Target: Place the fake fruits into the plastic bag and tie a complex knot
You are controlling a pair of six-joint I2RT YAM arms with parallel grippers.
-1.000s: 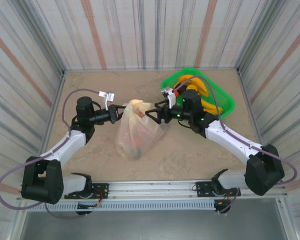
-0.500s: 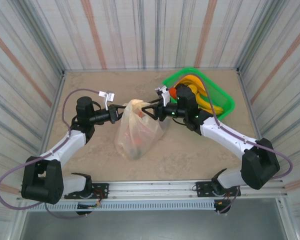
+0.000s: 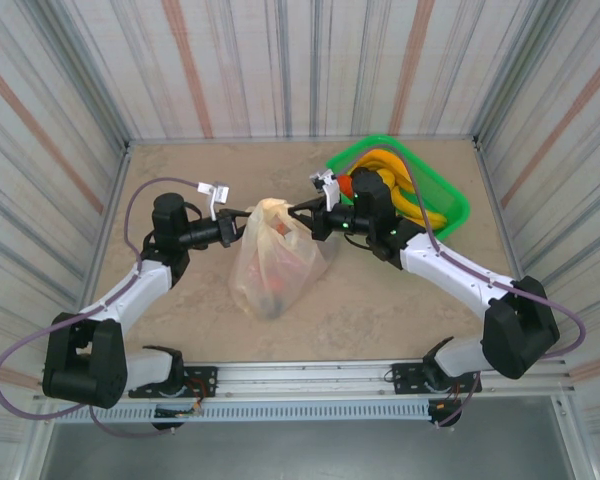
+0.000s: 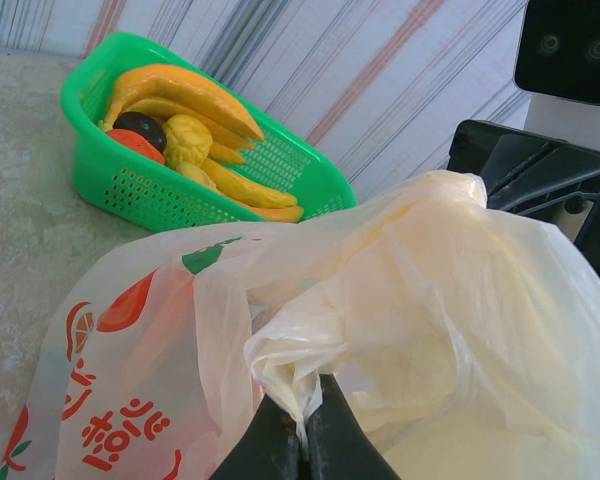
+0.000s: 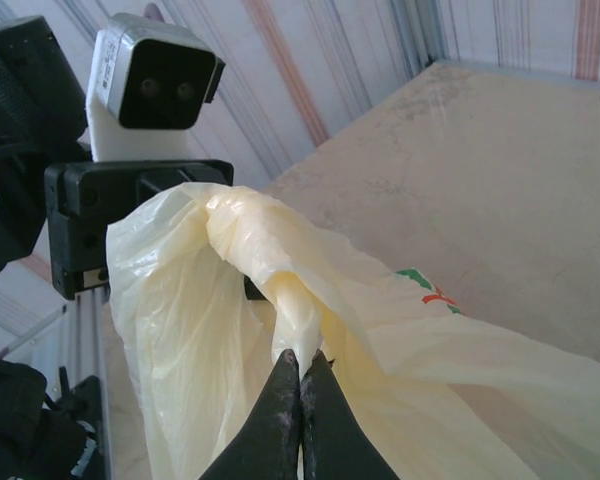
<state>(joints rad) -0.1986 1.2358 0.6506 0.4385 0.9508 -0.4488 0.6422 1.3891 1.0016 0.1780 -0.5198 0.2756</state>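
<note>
Pinched shut, right gripper [image 5: 300, 395], on a twisted handle [image 5: 294, 303] of the bag [image 3: 275, 262], strip rising just above the fingertips. Likewise clamped, left gripper [image 4: 302, 445], on a bunched fold of the opposite side, facing the right one across the bag's mouth. Between the two, bag top drawn up but slack, body sagging onto the table [image 3: 360, 310] below; held so, probably, to free both loops for crossing. Under the grippers, reddish and dark fruits [image 3: 273, 283] showing through the film. Behind the right gripper, well apart from the left, green basket [image 3: 460, 203] with bananas [image 4: 185, 90] and other pieces not yet bagged. No knot formed; loading seemingly unfinished.
</note>
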